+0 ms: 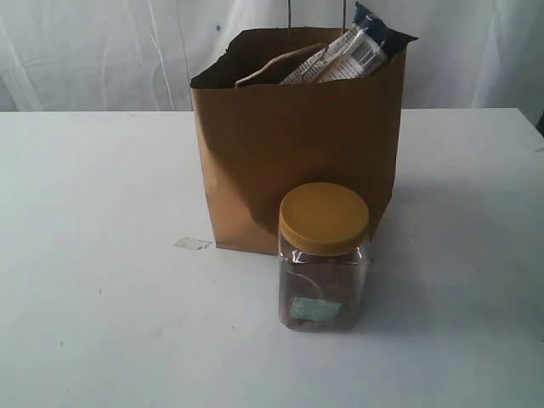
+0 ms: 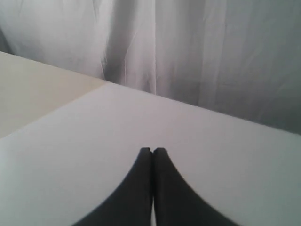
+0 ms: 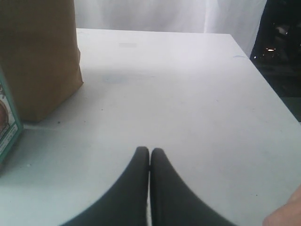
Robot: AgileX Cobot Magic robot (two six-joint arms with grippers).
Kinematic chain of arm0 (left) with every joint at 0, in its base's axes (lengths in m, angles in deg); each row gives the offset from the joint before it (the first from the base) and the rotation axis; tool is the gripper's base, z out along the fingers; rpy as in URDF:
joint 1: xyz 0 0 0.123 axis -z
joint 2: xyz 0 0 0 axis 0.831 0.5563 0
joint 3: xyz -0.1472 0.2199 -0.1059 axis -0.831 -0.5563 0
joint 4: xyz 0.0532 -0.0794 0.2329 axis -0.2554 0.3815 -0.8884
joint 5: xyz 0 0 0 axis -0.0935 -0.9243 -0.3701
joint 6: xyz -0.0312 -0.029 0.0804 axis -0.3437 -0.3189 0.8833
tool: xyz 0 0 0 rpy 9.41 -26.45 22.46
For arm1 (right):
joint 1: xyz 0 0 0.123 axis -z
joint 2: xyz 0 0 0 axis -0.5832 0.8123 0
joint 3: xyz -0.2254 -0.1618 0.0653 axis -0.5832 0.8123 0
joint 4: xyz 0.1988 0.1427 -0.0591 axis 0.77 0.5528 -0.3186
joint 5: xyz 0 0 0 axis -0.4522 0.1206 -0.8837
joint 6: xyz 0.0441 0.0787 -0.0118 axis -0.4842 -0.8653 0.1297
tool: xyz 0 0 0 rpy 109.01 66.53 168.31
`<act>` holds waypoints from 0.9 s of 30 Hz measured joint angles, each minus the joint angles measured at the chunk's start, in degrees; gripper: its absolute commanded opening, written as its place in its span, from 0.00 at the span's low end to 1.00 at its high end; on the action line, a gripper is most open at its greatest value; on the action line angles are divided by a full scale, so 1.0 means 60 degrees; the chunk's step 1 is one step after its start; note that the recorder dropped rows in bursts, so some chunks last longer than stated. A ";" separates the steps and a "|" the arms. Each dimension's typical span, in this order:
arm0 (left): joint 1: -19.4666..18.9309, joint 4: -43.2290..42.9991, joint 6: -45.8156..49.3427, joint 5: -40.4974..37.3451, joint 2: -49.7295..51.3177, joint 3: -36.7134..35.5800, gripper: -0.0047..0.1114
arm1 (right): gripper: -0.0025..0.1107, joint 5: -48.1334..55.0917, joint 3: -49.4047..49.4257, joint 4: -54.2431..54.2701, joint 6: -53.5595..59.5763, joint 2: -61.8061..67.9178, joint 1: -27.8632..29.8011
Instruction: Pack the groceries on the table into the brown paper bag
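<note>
Left gripper (image 2: 152,149): fingers clenched tip to tip, nothing between them. It hangs over a bare part of the table (image 1: 85,297), with the white curtain (image 2: 188,47) past the far edge. Neither gripper shows in the exterior view.

Left of the bag's base: one small clear-wrapped piece (image 1: 192,244) lies flat on the table, just beside the bag's near-left corner. Can't tell whether they touch.

Centre, far: bag (image 1: 255,153) upright, mouth open, thin handles (image 1: 289,13) standing up. Plain brown, no print on the face in view.

In front of the bag, a bit right of centre: jar (image 1: 323,255) upright on the table, yellow lid (image 1: 324,217) on, brown contents. A pale green label (image 1: 314,309) sits low on the near face, its text too blurred to read. The jar overlaps the bag's lower right in view; contact can't be judged.

Bag, top right: packet (image 1: 357,51) is inside, leaning, with its dark-blue end poking over the rim. Its barcode (image 1: 367,55) shows, but the digits aren't legible. A brown flap (image 1: 272,68) lies left of it in the mouth; can't tell whether it's bag or pouch.

Right gripper (image 3: 149,150): fingers clenched, nothing held, low over the table on the bag's right side. A teal-edged label (image 3: 7,122) is cut off by the frame there, its writing unreadable.
</note>
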 measured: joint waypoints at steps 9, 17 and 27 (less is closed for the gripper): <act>0.0000 1.0377 1.1397 0.1124 -0.0288 -0.3195 0.04 | 0.02 0.0000 0.0000 0.0000 0.0000 0.0000 0.0000; 0.0000 1.1618 1.1390 0.3686 -0.1375 -0.4479 0.04 | 0.02 0.0017 0.0000 0.0000 0.0000 0.0000 0.0000; 0.0288 1.1068 1.0856 0.4417 -0.2772 -0.4479 0.04 | 0.02 0.0017 0.0000 0.0000 0.0000 0.0000 0.0000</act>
